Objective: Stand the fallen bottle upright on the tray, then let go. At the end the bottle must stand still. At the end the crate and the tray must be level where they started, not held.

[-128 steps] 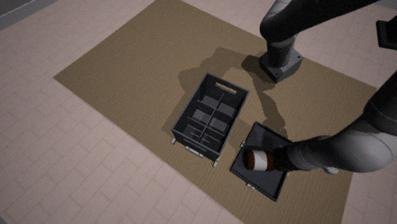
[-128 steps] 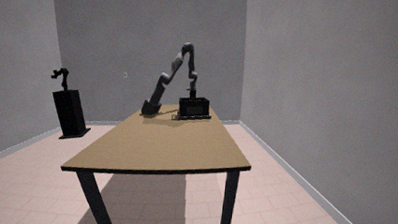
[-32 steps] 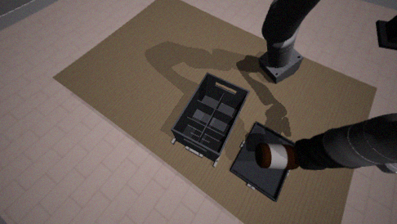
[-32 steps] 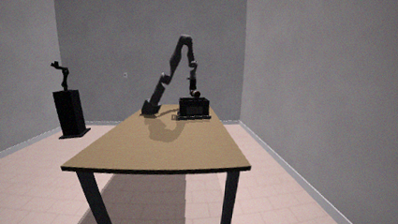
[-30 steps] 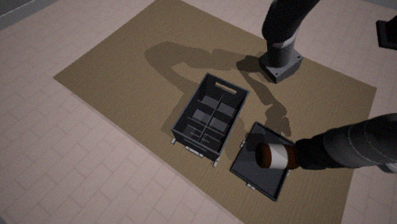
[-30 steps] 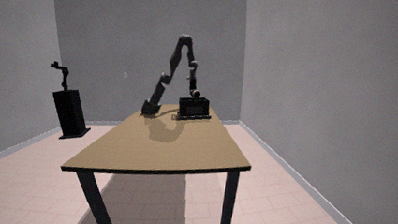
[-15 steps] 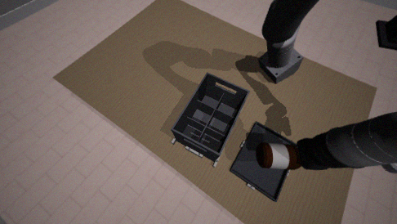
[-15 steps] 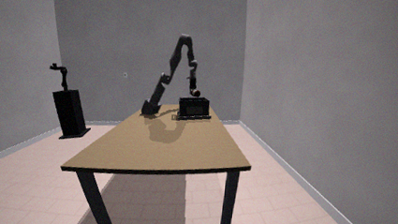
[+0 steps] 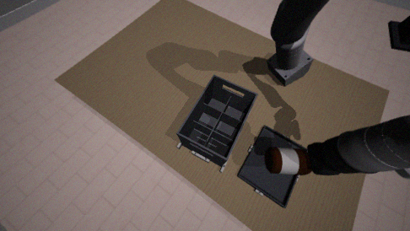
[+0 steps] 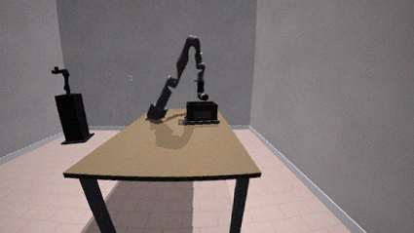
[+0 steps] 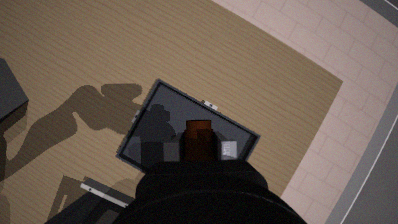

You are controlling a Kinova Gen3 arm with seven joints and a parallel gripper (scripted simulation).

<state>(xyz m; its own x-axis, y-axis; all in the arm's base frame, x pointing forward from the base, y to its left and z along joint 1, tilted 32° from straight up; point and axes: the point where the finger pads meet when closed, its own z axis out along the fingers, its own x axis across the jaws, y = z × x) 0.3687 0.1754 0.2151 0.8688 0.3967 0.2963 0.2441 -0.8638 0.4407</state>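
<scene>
Jaws pinching the brown bottle [image 9: 283, 160], held aloft in the gripper [image 11: 200, 152] with the tray [image 11: 150, 145] directly beneath and the crate [image 9: 191, 126] off to one side — lower slowly, base flat, straighten fully — then release.

top: overhead, near | exterior: far, table-front | wrist: downward; top and wrist share tray [image 9: 270, 177]
</scene>
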